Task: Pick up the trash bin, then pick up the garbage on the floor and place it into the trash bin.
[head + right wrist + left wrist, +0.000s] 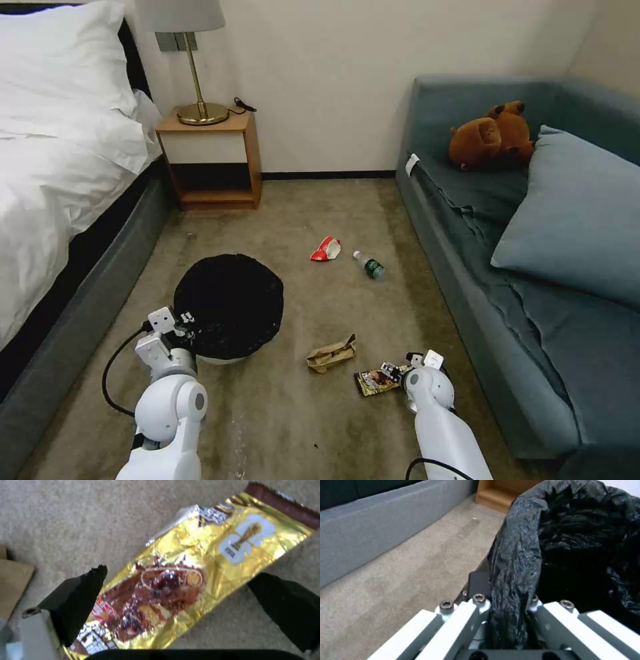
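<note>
The trash bin (230,307), white with a crinkly black liner, is held up off the carpet at lower left. My left gripper (185,321) is shut on its near rim; in the left wrist view the bin's bagged rim (516,562) runs between the two fingers of the left gripper (506,601). Garbage lies on the floor: a red-white wrapper (326,249), a small bottle (369,265), a brown paper bag (331,353) and a yellow-dark snack packet (375,381). My right gripper (402,371) hangs low over the packet (186,580), open, with a black finger (80,597) on each side of it.
A bed (60,173) lines the left side and a blue sofa (533,280) the right, with a brown plush toy (493,137) on it. A wooden nightstand (212,160) with a lamp stands at the back wall. Carpet runs between them.
</note>
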`<state>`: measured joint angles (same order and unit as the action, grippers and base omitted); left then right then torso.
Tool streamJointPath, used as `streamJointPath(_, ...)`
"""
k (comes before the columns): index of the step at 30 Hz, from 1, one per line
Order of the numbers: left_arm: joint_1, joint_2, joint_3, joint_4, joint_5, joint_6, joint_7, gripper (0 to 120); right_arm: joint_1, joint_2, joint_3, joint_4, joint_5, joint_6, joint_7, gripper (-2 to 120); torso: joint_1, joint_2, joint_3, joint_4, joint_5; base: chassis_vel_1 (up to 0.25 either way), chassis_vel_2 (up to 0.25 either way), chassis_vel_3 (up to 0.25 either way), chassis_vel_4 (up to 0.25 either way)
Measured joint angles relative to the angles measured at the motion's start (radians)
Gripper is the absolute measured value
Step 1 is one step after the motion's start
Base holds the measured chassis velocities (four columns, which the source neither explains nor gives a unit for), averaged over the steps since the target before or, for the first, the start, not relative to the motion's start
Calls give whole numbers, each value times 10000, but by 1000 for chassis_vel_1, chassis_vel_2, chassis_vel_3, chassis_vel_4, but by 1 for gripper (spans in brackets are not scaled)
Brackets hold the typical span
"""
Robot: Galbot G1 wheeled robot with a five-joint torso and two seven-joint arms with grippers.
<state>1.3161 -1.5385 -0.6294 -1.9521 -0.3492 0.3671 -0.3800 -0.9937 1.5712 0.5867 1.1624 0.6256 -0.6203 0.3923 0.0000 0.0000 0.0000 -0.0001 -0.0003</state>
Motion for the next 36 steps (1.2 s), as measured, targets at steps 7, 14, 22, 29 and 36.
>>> streamJointPath(7,18,-13,5,-19,17,1,-6,4,230,53,34,-372,-169,261,-243,100,0,0,0,-1,-3,0,0,0,0)
streamJointPath(14,-39,32,-23,-117,12,62,-11,4,276,121,42,-700,-619,996,-798,82,-1,1,-1,-2,-1,0,0,0,0)
streamJointPath(22,-84,49,-25,-174,-2,128,-22,4,171,221,17,-915,-887,1426,-1100,62,-2,5,-3,-8,-10,0,0,0,0)
streamJointPath(29,-63,81,-46,-191,-38,129,-22,4,111,248,12,-939,-1008,1568,-1132,42,-2,4,-3,-5,-9,0,0,0,0)
streamJointPath(36,-38,77,-17,-191,-59,129,-4,4,-45,222,-26,-703,-1020,1592,-1149,19,0,-2,2,17,22,0,0,0,0)
